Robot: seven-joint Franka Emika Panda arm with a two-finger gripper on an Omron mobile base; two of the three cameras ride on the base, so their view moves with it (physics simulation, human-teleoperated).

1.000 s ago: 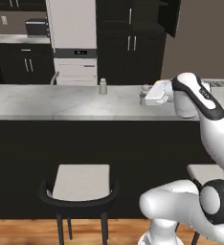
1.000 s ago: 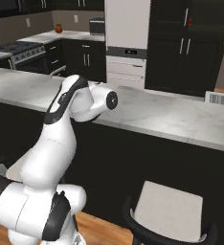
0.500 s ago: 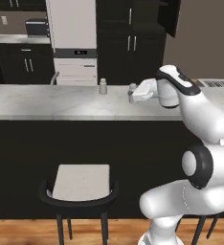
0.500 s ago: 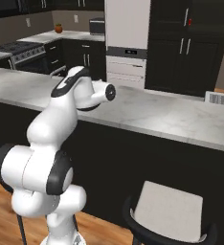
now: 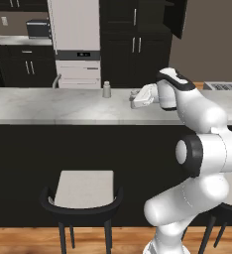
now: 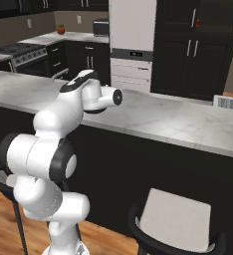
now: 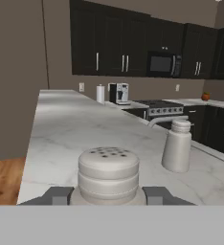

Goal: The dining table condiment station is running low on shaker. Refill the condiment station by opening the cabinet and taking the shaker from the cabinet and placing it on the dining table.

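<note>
Jaws of the white arm's gripper [image 7: 108,195] are clamping, partly closed, on the small pale perforated-cap shaker [image 7: 108,174], carrying it low over the grey marble dining table [image 5: 48,106] toward another shaker [image 7: 177,145], probably for setting down.

Two shakers are visible: one shaker [image 7: 108,174] with a perforated cap sits between the finger tips, and a second shaker [image 7: 177,145] stands on the dining table [image 7: 75,129] beyond it. Two stools stand at the table's near side, the left stool [image 5: 83,191] and the right stool [image 6: 178,225]. On the far counter there is one paper towel roll [image 7: 100,94] and one coffee machine [image 7: 118,93].
</note>
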